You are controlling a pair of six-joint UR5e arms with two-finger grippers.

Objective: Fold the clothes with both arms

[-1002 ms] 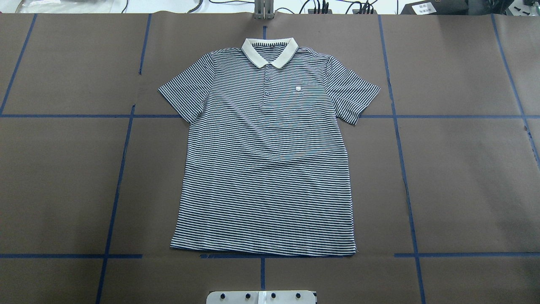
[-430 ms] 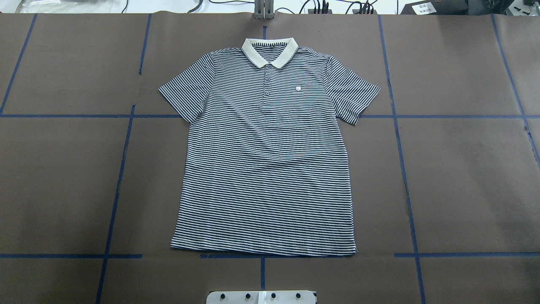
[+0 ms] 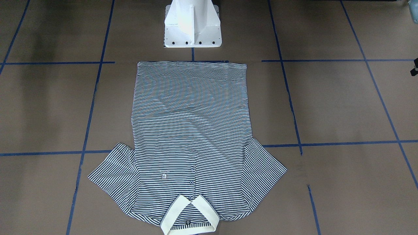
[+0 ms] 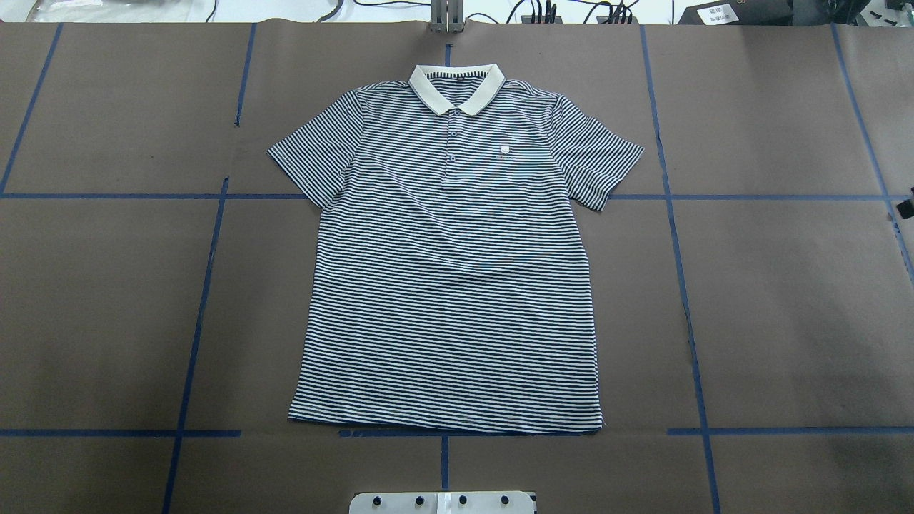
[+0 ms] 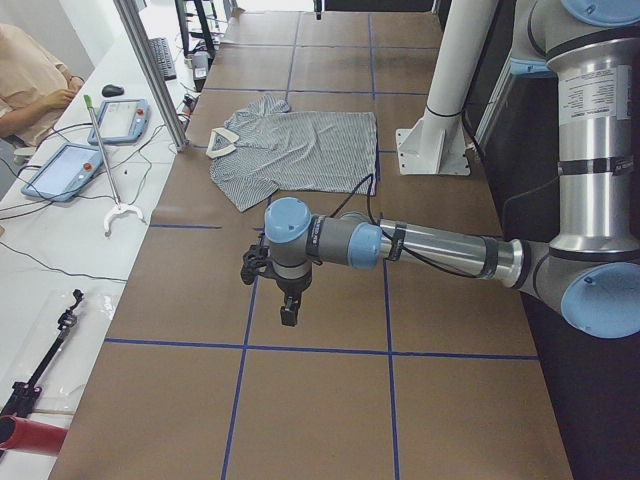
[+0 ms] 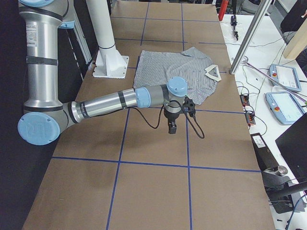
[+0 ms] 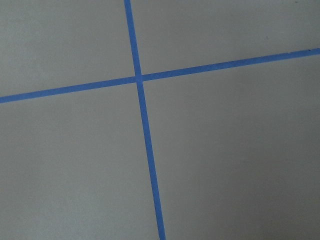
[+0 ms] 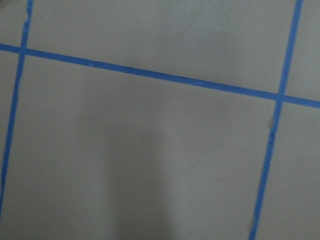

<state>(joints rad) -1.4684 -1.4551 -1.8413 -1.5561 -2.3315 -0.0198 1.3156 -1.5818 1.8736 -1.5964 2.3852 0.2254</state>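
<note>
The striped polo shirt [image 4: 450, 271] lies flat and face up on the brown table, its cream collar [image 4: 457, 86] away from the robot's base; it also shows in the front view [image 3: 191, 130]. My left gripper [image 5: 288, 318] hangs over bare table far off the shirt's left side; only a black sliver of it shows at the front view's right edge [image 3: 415, 67]. My right gripper [image 6: 172, 128] hangs over bare table off the shirt's right side, a black tip at the overhead view's right edge [image 4: 905, 208]. Neither touches the shirt. I cannot tell whether either is open or shut.
The white pedestal base [image 3: 192, 26] stands just behind the shirt's hem. Blue tape lines [image 4: 200, 314] grid the table. Both wrist views show only brown table and tape. A side bench with tablets [image 5: 60, 170], an aluminium post [image 5: 150, 70] and an operator lies beyond the collar end.
A black tip of my right gripper has come into the overhead view at its right edge. The shirt has not moved.
</note>
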